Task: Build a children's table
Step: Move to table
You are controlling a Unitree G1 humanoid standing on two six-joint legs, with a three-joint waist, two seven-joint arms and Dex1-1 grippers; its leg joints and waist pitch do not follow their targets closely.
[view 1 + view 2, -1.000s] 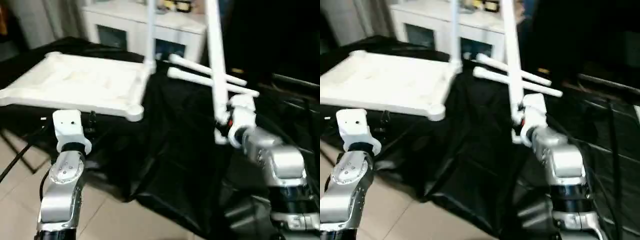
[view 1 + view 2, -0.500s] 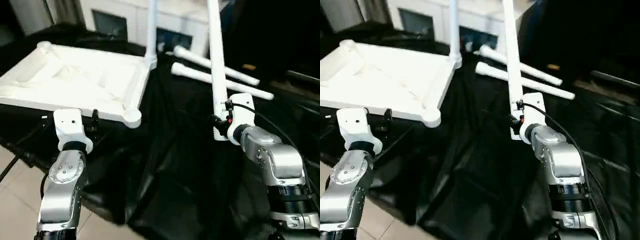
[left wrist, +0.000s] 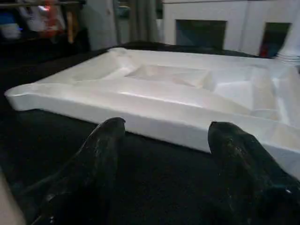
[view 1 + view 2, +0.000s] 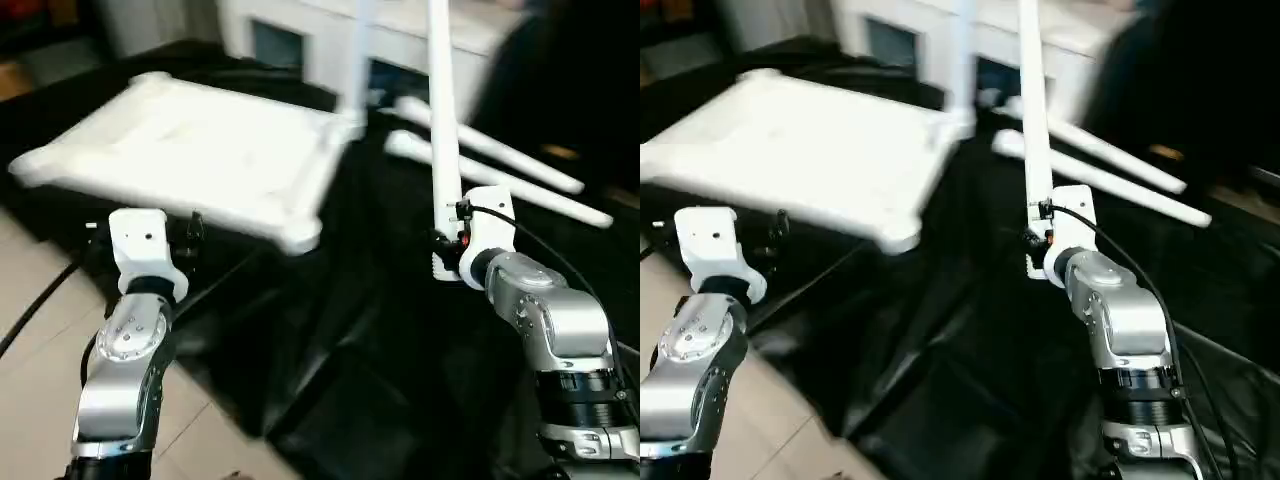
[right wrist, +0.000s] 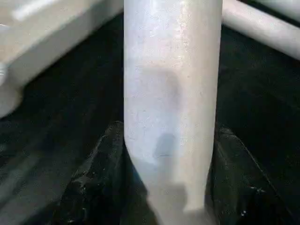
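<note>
Just off the tabletop's point(image 4: 200, 160) open side, over the black cloth point(image 4: 370, 340), the right gripper point(image 5: 169, 154) has its two black fingers point(image 5: 101, 168) clamped on either side of a white leg point(image 4: 443, 130), gripping it near its lower end. That leg stands pretty much upright and runs up out of the top of the head views. The right forearm point(image 4: 545, 320) comes up from below and bends in toward the leg at the wrist, so the gripper meets it from the side away from the tabletop.

The left gripper point(image 3: 166, 140) is spread wide and holds nothing. Its fingers point(image 3: 101, 154) hang just in front of the tabletop's near edge, apart from it, with black cloth under them. The left forearm point(image 4: 125, 370) reaches up toward that near edge, its white wrist block point(image 4: 140, 245) sitting just below the tabletop's rim.

The tabletop lies underside up on the cloth, ribs and recessed panels showing, a round socket point(image 4: 300, 236) at the corner nearest the held leg. Another leg point(image 4: 357, 60) stands upright at the tabletop's far corner. I can't tell how firmly it's seated. Two more legs point(image 4: 500, 165) lie on the cloth beyond the held leg, side by side. Behind the tabletop there's a white cabinet point(image 4: 330, 40).
</note>
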